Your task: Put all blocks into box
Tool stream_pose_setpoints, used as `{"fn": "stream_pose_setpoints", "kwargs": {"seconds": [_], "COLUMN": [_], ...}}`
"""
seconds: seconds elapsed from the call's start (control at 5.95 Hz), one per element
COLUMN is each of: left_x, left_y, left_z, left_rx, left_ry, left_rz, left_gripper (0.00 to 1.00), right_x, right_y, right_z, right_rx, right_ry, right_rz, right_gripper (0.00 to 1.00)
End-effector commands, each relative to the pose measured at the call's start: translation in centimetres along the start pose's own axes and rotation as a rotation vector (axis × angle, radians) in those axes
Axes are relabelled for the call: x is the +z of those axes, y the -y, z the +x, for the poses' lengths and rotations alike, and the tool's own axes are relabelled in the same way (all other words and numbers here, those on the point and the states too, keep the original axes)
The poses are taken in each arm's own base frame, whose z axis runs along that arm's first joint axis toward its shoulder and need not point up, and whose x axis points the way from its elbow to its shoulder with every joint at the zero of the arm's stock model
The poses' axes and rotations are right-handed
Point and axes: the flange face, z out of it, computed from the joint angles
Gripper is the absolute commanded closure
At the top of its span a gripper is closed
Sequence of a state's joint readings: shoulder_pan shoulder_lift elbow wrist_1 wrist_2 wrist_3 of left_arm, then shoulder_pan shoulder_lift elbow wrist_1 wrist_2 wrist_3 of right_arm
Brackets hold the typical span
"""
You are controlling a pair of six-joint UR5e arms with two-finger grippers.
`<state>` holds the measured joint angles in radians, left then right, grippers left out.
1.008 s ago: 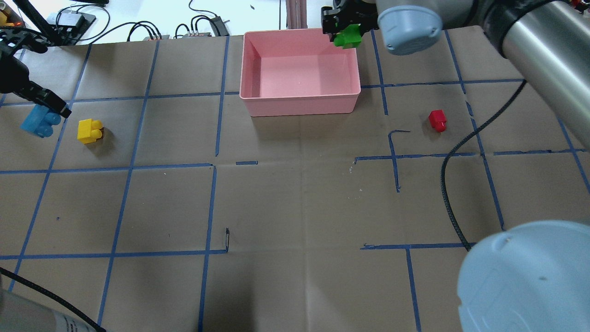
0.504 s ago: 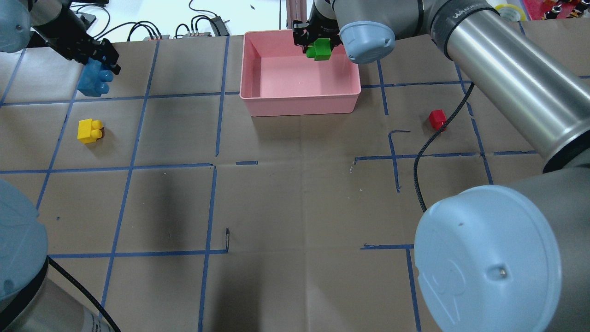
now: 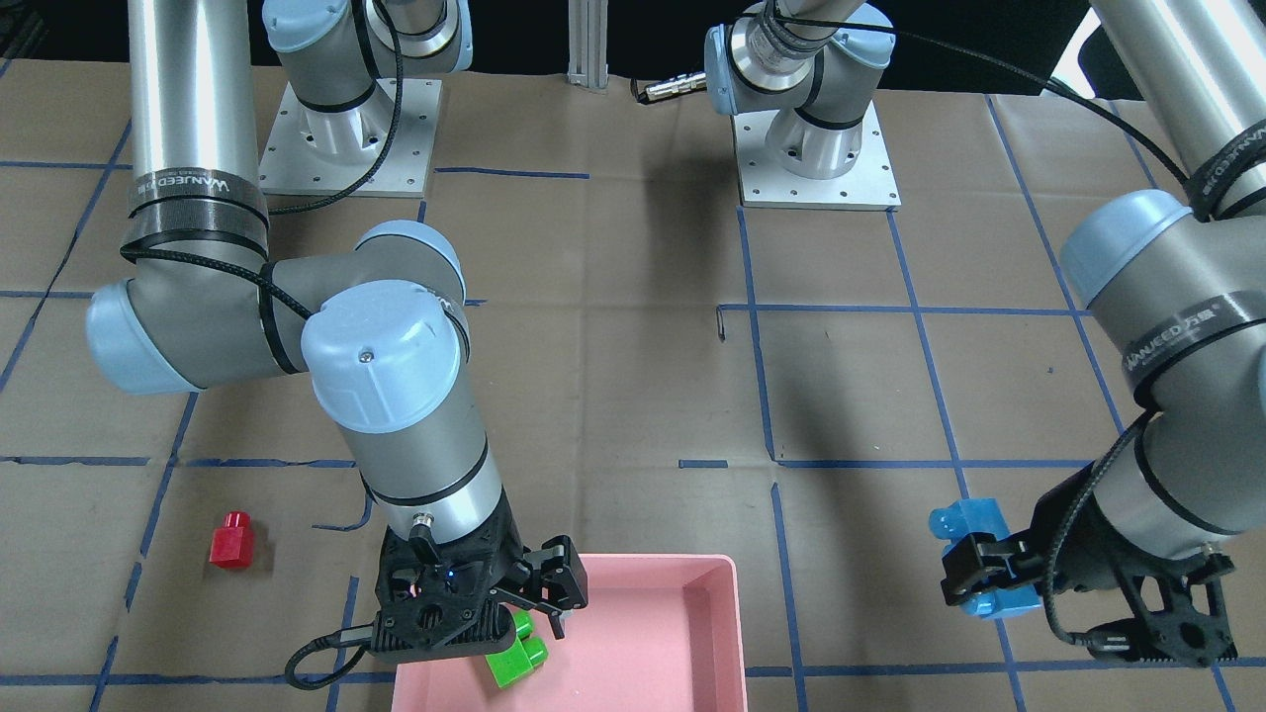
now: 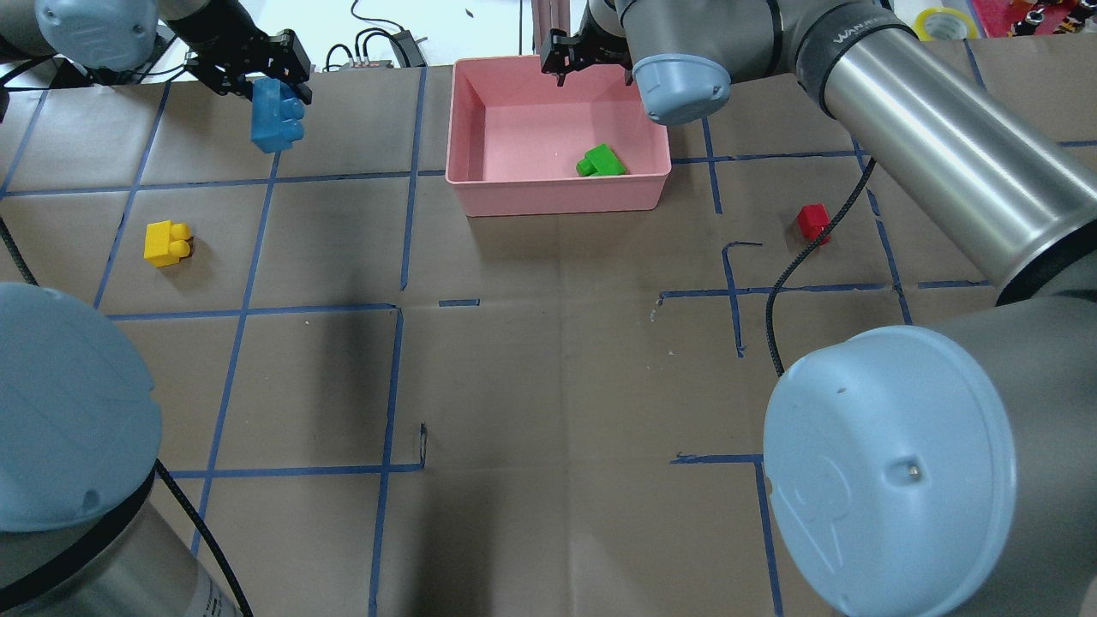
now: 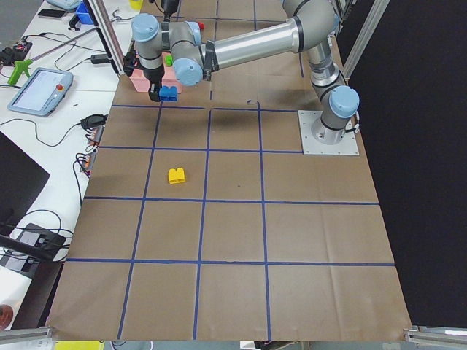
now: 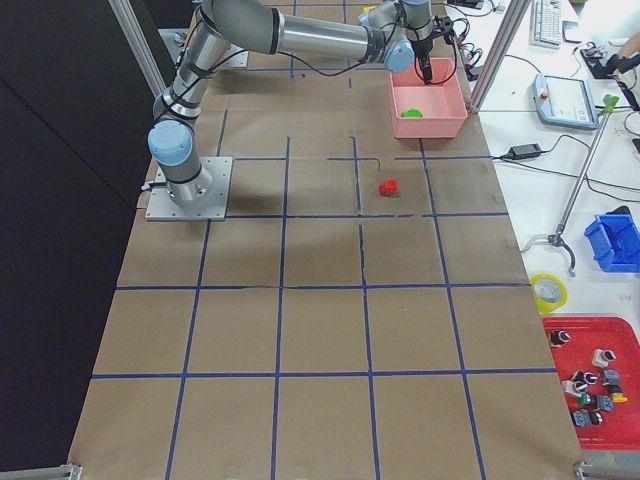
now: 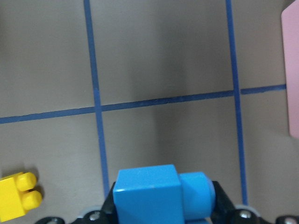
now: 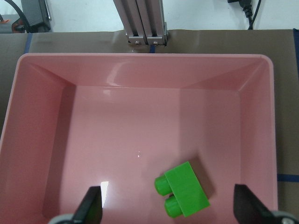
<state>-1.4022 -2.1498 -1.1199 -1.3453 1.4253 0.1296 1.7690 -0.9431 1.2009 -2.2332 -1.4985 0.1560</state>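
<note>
Lying in the box (image 4: 557, 193), green block (image 4: 601, 161) rests below right hand (image 4: 594, 75).

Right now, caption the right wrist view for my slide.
Open right gripper above the shallow pink plastic tray, green two-stud brick lying inside.

One green block (image 4: 602, 161), one red block (image 4: 812, 222), one blue block (image 4: 276, 116), one yellow block (image 4: 166, 243); one box (image 4: 557, 194); two arms (image 4: 943, 146) (image 4: 68, 403).
</note>
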Motion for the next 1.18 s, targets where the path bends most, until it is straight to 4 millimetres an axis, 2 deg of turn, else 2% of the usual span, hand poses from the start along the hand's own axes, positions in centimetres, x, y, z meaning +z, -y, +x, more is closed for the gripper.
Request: {"fn": "stream_pose_setpoints", "kwargs": {"seconds": [0.0, 0.17, 0.34, 0.5, 0.67, 0.84, 1.01], "left_x": [1.5, 2.8, 4.1, 5.8, 8.4, 11.8, 14.0], "left_y": [3.6, 5.1, 6.1, 6.3, 6.0, 5.7, 4.9], "left_z": [5.3, 7.7, 11.0, 16.1, 20.9, 24.0, 26.2], "left_rx": [-0.046, -0.072, -0.09, -0.132, -0.173, -0.196, -0.184], "left_ry": [-0.006, -0.015, -0.021, -0.031, -0.04, -0.051, -0.047], "left_rz": [0.014, 0.025, 0.036, 0.039, 0.032, 0.042, 0.036], "left_gripper": [0.79, 0.79, 0.79, 0.79, 0.79, 0.79, 0.74], "right_x": [-4.0, -7.0, -10.2, -12.7, -10.6, -7.8, -6.6], "right_y": [0.6, 0.1, -1.1, -3.7, -7.3, -8.8, -9.4], "right_z": [4.3, 7.2, 10.4, 15.1, 21.2, 24.1, 24.9], "right_rx": [-0.029, -0.064, -0.106, -0.071, 0.006, -0.061, -0.09], "right_ry": [-0.061, -0.082, -0.097, -0.155, -0.161, -0.108, -0.1], "right_rz": [-0.005, -0.091, -0.136, -0.17, -0.24, -0.191, -0.154], "right_gripper": [0.01, 0.01, 0.01, 0.02, 0.02, 0.04, 0.04]}}
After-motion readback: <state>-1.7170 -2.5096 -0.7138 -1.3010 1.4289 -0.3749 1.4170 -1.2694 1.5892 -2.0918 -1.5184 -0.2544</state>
